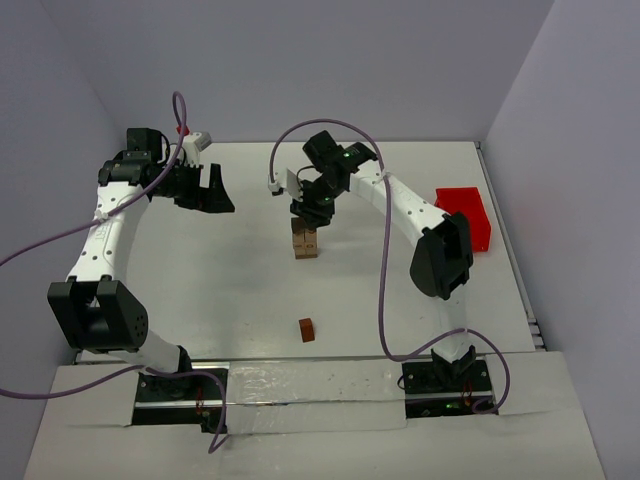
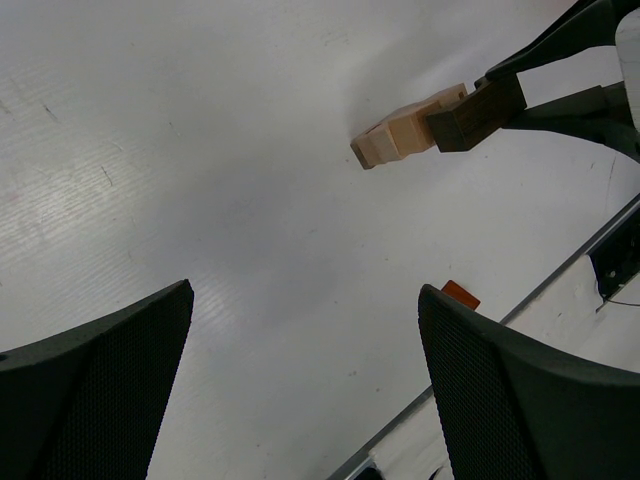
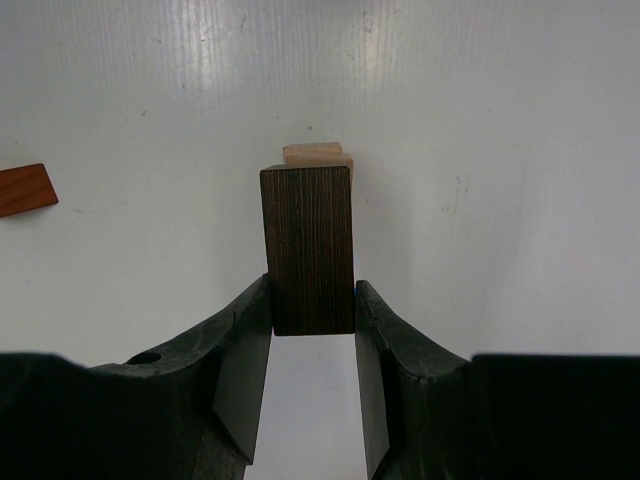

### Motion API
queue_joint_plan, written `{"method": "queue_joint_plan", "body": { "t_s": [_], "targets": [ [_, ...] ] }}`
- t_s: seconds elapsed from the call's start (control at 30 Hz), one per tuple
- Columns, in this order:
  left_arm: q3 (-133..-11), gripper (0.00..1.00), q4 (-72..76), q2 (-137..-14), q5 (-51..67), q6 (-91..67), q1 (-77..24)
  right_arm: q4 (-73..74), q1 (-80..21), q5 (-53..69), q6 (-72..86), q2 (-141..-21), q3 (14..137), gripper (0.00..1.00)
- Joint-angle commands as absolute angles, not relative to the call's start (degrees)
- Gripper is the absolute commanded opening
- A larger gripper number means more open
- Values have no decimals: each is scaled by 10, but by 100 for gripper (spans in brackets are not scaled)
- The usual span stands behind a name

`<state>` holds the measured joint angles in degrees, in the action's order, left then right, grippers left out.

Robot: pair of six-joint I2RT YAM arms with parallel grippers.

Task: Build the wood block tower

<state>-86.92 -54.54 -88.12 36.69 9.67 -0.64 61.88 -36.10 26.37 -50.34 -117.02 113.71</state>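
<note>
Dark wood block [image 3: 307,250] between right jaws, atop tan stack [image 2: 395,138]

The small stack of light tan wooden cubes [image 1: 305,246] is standing upright near the centre of the table [image 1: 200,285]. The dark brown grained wooden block [image 3: 308,250] is being held at its top, clamped in the right gripper [image 3: 312,298]. The flat reddish-brown wooden block [image 1: 306,329] is lying apart, toward the near edge.

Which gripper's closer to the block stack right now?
Right. The right gripper, shut on a dark block, is at the top of the stack; the left gripper hangs open well off to its left.
</note>
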Motion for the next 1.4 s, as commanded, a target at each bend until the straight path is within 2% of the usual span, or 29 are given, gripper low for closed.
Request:
{"method": "queue_joint_plan", "body": {
  "t_s": [0.0, 0.93, 1.13, 1.37],
  "targets": [
    [-895, 99, -540, -885, 382, 101, -4, 593, -366, 267, -496, -1178, 1132, 13],
    [-897, 99, -538, -889, 386, 102, -4, 570, -363, 267, -493, -1160, 1096, 15],
    [-898, 99, -540, -890, 386, 104, -4, 569, -363, 270, -491, -1160, 1092, 20],
    [-900, 99, -539, -891, 386, 104, -5, 569, -363, 267, -495, -1160, 1093, 33]
  ]
}}
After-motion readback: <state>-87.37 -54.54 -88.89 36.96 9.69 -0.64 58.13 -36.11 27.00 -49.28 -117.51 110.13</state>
